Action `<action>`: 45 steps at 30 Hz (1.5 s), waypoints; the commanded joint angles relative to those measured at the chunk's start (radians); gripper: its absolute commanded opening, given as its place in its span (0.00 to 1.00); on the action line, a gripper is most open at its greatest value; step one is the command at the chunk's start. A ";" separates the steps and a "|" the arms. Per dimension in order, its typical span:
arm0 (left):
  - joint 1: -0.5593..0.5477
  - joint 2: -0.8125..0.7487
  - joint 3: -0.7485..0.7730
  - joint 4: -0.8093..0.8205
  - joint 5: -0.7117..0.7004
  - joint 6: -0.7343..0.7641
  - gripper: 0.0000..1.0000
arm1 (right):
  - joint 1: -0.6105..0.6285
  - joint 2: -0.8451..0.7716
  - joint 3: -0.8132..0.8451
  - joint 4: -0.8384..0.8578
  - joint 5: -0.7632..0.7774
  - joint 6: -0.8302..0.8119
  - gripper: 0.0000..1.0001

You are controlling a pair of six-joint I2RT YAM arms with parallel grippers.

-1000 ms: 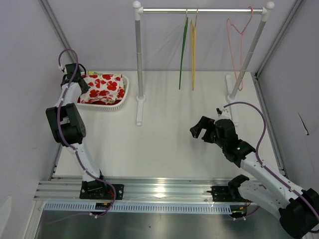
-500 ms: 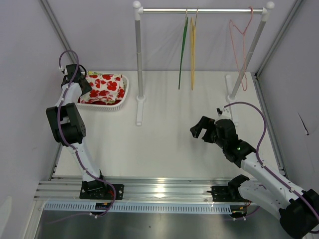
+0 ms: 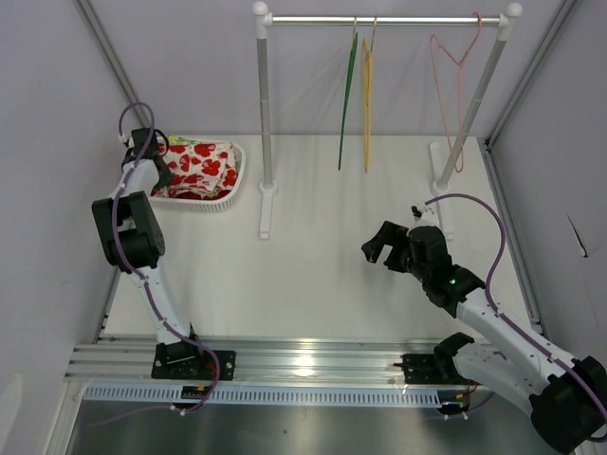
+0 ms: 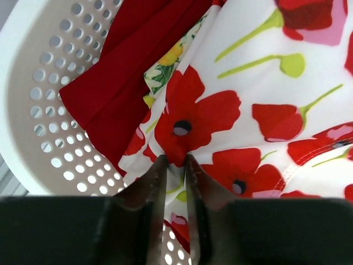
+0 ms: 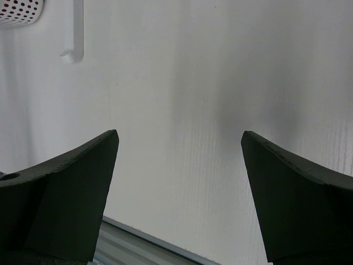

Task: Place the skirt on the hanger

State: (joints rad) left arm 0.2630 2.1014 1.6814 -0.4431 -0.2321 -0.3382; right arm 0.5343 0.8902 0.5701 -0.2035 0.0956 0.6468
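Pinches a raised fold of the skirt (image 4: pixel 248 110) between the nearly pressed-together fingers of the left gripper (image 4: pixel 175 160). From the fingertips, spreads the poppy-print cloth toward 12 and 3 o'clock in the left wrist view, inside the white basket (image 4: pixel 38 110), beside a plain red cloth (image 4: pixel 127 66) at 11 o'clock. In the top view, sets the basket at 10 o'clock on the table (image 3: pixel 313 275), with the skirt at 3 o'clock of the gripper, touching it.

Holds the right gripper (image 5: pixel 179 134) spread wide, grasping nothing, above the table toward 4 o'clock, well apart from the skirt.

Hangs green hanger (image 3: pixel 348 104) and yellow hanger (image 3: pixel 368 104) at 12 o'clock on the rail (image 3: pixel 408 19), and pink hanger (image 3: pixel 459 85) at 1 o'clock.
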 commanded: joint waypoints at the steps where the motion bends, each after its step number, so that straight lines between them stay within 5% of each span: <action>1: 0.001 0.016 0.037 0.006 0.004 0.004 0.15 | -0.005 0.006 0.004 0.038 0.000 -0.010 0.99; 4: -0.002 0.019 0.052 0.000 0.011 0.005 0.00 | -0.010 0.010 0.004 0.041 -0.002 -0.009 1.00; 13: -0.013 -0.076 0.147 -0.023 0.115 -0.007 0.00 | -0.016 0.016 0.011 0.052 -0.013 -0.015 0.99; 28: -0.100 -0.214 -0.001 0.018 0.211 -0.053 0.00 | -0.022 -0.030 0.079 -0.020 -0.002 -0.045 0.99; 34: -0.162 -0.357 -0.186 0.130 0.166 -0.085 0.00 | -0.023 -0.043 0.096 -0.045 0.009 -0.059 0.99; 45: -0.251 -0.556 -0.131 0.002 0.122 -0.022 0.00 | -0.034 -0.010 0.178 -0.077 0.009 -0.107 0.99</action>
State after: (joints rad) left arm 0.0288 1.6283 1.4815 -0.4160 -0.0914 -0.3847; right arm 0.5045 0.8696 0.6685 -0.2832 0.0898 0.5808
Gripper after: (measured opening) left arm 0.014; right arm 0.993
